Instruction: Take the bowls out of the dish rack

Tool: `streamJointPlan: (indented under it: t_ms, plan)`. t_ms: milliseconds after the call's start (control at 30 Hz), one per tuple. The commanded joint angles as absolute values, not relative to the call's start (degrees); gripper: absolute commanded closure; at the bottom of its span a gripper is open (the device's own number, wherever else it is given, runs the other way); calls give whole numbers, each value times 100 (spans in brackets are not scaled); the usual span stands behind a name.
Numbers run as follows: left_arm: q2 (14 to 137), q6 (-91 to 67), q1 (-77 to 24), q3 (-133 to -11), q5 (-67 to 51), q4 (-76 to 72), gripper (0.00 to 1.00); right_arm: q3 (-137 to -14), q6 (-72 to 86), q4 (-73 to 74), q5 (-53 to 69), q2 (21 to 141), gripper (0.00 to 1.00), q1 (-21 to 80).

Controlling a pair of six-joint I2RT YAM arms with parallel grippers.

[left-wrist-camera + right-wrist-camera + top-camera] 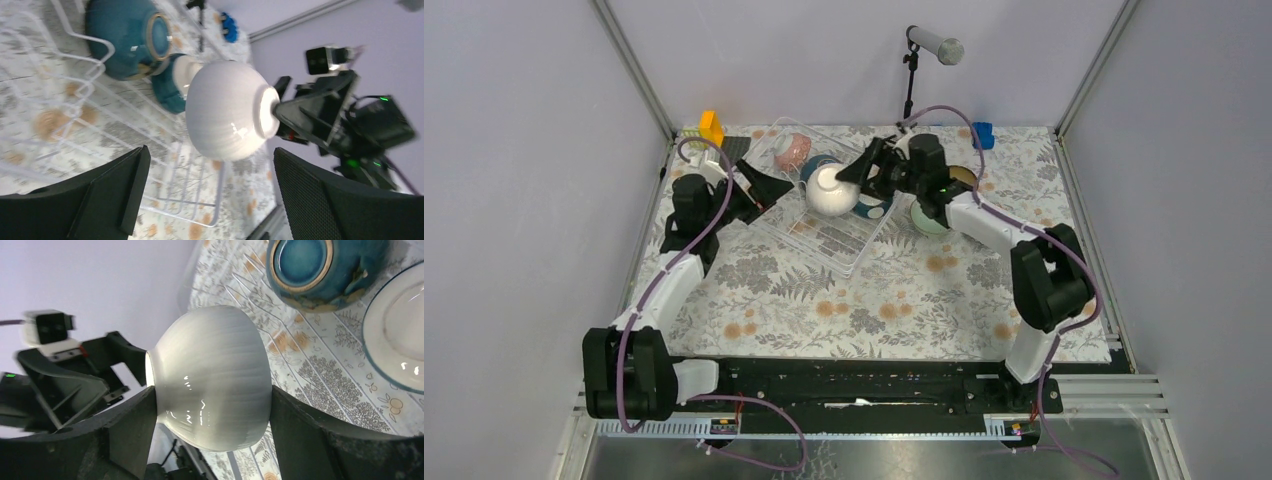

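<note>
**Dish rack** (829,240): a clear ribbed tray directly beneath the right gripper (212,400), lying on the floral cloth (874,300).

**White bowl** (215,365): held over the rack between the right gripper's fingers, which are closed to the bowl's height, one against its foot and the other at its rim side. It appears lifted off the ribs. It is judged rigid, glazed and slippery, light enough for one gripper, and breakable if dropped. A hold from foot to rim suits it, though the curve may let it slide.

**Left gripper** (210,165): spread wide and empty, facing the bowl from the side opposite the right gripper, near but apart.

**Dark teal bowl** (320,275): in the rack, just ahead of the right fingertips. The blue-rimmed bowl (400,335) lies to their right.

**Pink bowl** (792,150): at the rack's far end, beyond the left gripper.

**Pale green bowl** (927,218): on the cloth behind the right gripper, under its forearm. It is likely to obstruct a straight retreat.
</note>
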State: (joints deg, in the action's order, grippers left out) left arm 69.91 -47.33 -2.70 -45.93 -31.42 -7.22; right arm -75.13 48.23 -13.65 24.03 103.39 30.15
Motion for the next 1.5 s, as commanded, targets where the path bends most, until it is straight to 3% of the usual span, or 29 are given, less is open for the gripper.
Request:
streamJointPlan:
  t_ms: [0,233,567,800,1000,1100,1233,1333,1467]
  plan:
    - [6942,-5984,-133,-4250,-4540,-3042,1,-7174,5718,-2970,3670,9723,44,2583]
    - [7110,-7238,-133,-4112,-5068,-4748,1,-6882,6343,-4065,4379,9379,44,2510]
    - [7138,-7571,-428,-4304,-5166,-5143,4,-6773,7798,-6148,4991,9606,44,2511]
    - [7430,-8148,-897,-4423,-5387,-6318,21,-6672,7799,-6160,4970,9667,44,2514]
    - [7782,-9320,-1014,-4332,-5386,-8260,34,-6662,7898,-6270,4959,9718,44,2511]
    - [7930,-9362,-1084,-4347,-5274,-8042,37,-6721,7616,-5635,4760,9694,49,2514]
    - [8063,-8651,-1098,-4408,-4841,-6409,31,-6984,6723,-3747,4104,9710,48,2514]
    - [8337,-8717,-1098,-4536,-4805,-6532,25,-7109,6824,-3734,3948,9980,49,2503]
    - [8753,-9136,-1087,-4546,-4806,-7049,25,-7231,7144,-4161,3891,10489,49,2505]
